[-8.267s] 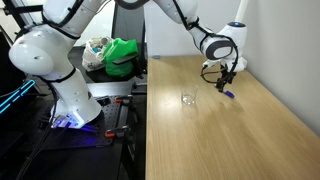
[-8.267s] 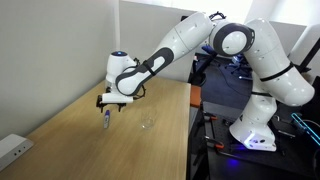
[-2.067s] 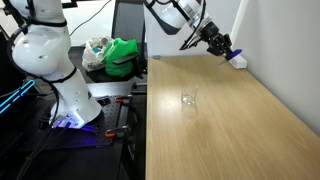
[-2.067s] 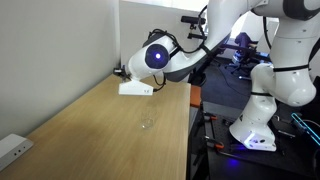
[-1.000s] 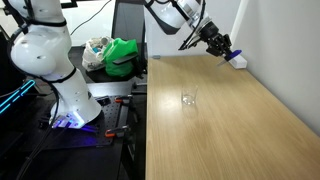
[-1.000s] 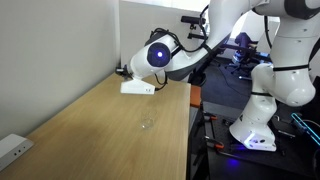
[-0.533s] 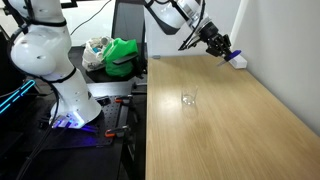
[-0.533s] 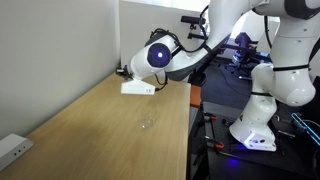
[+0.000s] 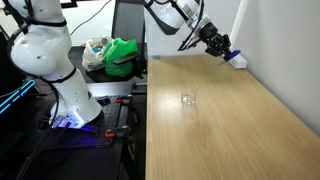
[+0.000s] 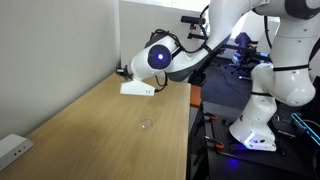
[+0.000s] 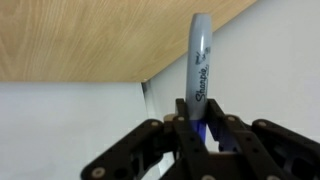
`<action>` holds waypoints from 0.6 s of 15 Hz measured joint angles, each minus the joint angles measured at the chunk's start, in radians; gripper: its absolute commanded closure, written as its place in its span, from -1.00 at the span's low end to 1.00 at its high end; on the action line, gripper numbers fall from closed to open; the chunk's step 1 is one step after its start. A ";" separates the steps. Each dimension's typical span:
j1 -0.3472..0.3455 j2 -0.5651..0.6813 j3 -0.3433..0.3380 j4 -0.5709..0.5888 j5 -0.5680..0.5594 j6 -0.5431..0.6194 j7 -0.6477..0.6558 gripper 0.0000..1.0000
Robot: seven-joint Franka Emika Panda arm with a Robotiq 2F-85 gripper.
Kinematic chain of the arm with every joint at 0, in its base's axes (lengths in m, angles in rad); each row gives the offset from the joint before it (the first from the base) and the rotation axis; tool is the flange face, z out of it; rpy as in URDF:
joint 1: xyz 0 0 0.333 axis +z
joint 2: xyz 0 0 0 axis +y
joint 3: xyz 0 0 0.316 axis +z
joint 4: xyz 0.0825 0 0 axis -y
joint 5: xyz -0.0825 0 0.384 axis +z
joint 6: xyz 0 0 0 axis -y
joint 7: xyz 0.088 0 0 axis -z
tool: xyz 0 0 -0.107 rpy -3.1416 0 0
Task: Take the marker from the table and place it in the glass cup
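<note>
In the wrist view my gripper (image 11: 203, 122) is shut on the marker (image 11: 200, 60), a blue-grey pen with dark lettering that sticks straight out past the fingers (image 11: 180, 125). In an exterior view the gripper (image 9: 221, 45) hangs in the air over the table (image 9: 230, 120), close to the wall. The glass cup (image 9: 188, 99) stands upright near the middle of the table, well away from the gripper. It also shows in the opposite exterior view as a faint clear glass cup (image 10: 147, 123) on the table (image 10: 90, 130), where the gripper shows beyond the arm's round joint (image 10: 158, 57).
A white rectangular block (image 9: 238, 60) lies at the far table edge well beyond the gripper, also the white block (image 10: 137, 88). A green bag (image 9: 122, 55) and my own white base (image 9: 45, 50) stand beside the table. A white power strip (image 10: 12, 148) lies at the near corner.
Since the earliest frames the marker has left the tabletop and been lifted up above the table. Over the last second nothing has visibly moved.
</note>
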 measured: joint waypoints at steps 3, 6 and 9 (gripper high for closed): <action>0.004 0.000 0.024 -0.014 -0.019 -0.059 0.059 0.88; 0.008 -0.004 0.054 -0.035 -0.020 -0.130 0.103 0.88; 0.010 -0.015 0.081 -0.061 -0.020 -0.192 0.128 0.88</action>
